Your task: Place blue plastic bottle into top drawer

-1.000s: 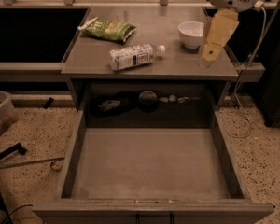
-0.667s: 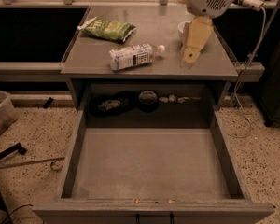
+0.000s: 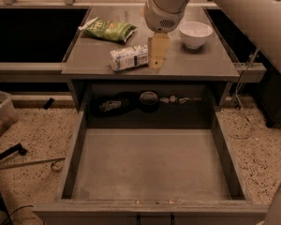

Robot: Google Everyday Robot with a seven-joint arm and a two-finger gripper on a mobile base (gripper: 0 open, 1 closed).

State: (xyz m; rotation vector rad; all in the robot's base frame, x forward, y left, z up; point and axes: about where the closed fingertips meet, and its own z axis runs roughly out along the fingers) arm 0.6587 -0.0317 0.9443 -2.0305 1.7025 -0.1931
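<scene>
Speckled flooring (image 3: 33, 135) surrounds the grey table whose flat surface (image 3: 192, 62) carries everything I am working with. At the back left of that surface lies a crumpled green snack bag (image 3: 107, 29), and at the back right stands a small round white bowl (image 3: 195, 33). The small clear blue plastic bottle with a pale printed label (image 3: 129, 57) lies on its side near the front edge, roughly at the middle, with its long axis running left to right. From my view the bulky white arm (image 3: 171, 3) reaches in from the upper right, and its tan gripper (image 3: 158, 51) hangs down right at the bottle's right end, covering that end. I cannot tell whether the gripper is spread or pressed together, nor whether it touches the bottle. Below the surface a dark shelf recess (image 3: 150, 102) holds a few dim objects I cannot identify. Under that, the wide shallow grey metal top drawer (image 3: 150, 163) is pulled fully out towards me, its flat bottom bare.
</scene>
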